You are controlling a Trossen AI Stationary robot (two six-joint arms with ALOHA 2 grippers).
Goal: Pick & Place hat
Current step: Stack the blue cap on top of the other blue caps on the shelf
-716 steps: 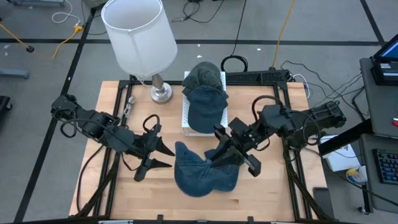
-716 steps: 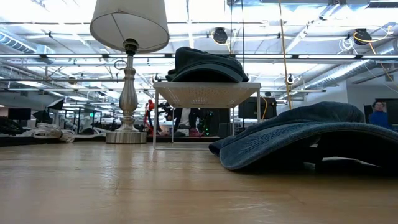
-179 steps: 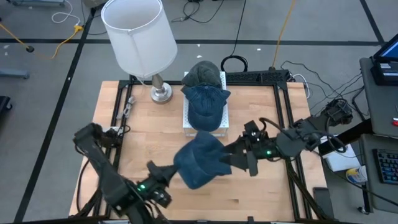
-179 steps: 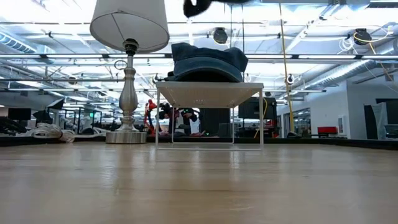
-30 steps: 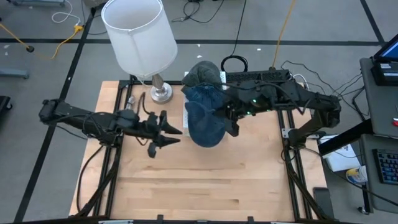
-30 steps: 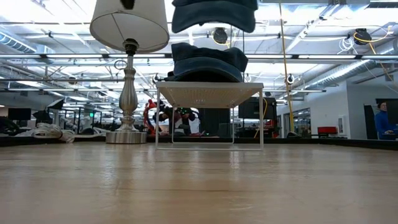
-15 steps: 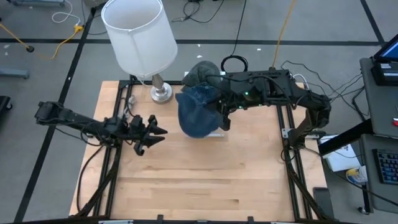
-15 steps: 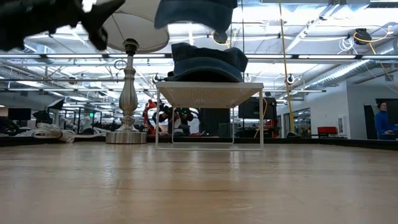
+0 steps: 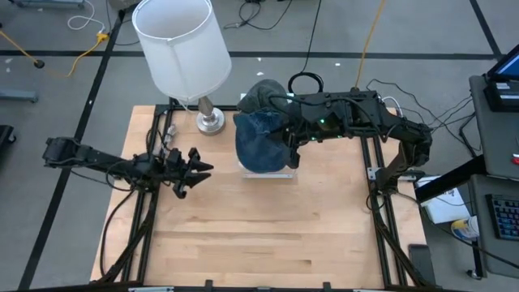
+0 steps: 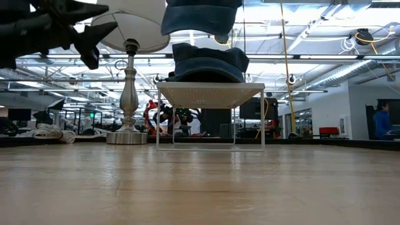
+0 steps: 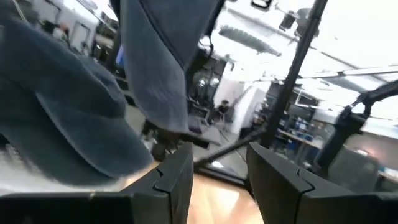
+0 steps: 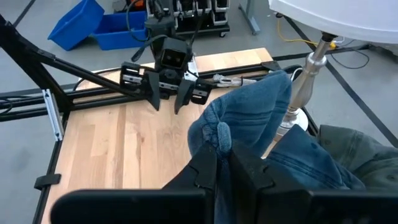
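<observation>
From above, the right gripper (image 9: 289, 143) pinched the soft blue hat (image 9: 258, 144) above the white rack (image 9: 280, 172) near the table's far edge. The left gripper (image 9: 197, 169) waited, jaws apart. Low down, the hat hung floppy and light. A pinched fold held best.

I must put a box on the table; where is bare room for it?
The wooden table is bare along its near half, in front of the left claw. It is crowded at the far edge: lamp, white rack with hats, right claw holding a denim hat.
</observation>
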